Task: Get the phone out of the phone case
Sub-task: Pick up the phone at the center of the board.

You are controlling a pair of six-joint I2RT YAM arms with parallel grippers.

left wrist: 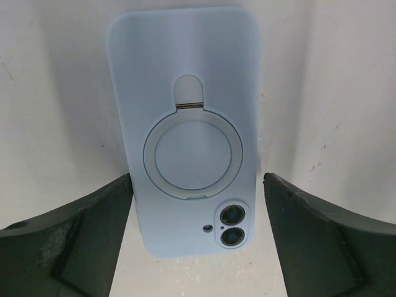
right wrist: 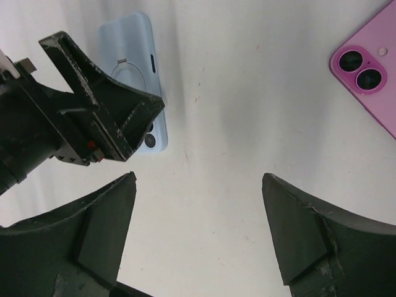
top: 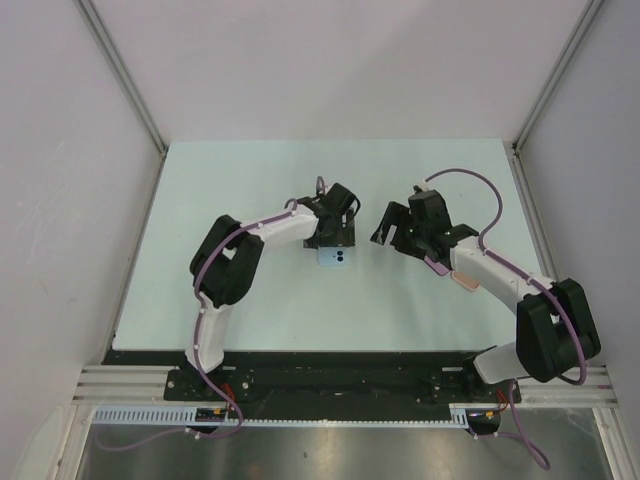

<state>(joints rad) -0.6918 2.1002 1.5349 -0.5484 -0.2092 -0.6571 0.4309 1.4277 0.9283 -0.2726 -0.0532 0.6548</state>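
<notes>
A light blue phone case [left wrist: 185, 124] lies back up on the white table, with a ring stand and two dark camera rounds at its near end. It also shows in the top view [top: 333, 258] and the right wrist view [right wrist: 133, 49]. My left gripper [left wrist: 198, 179] is open and hovers over the case's camera end, one finger on each side, not touching it; it is also in the top view [top: 338, 232]. A pink phone [right wrist: 371, 74] lies back up, apart from the case, partly under my right arm [top: 464, 280]. My right gripper [right wrist: 198, 176] is open and empty over bare table, also seen from above [top: 395, 228].
The white table [top: 250, 200] is walled by pale panels on the left, back and right. A black rail [top: 330, 380] with the arm bases runs along the near edge. My two grippers are close together at mid-table.
</notes>
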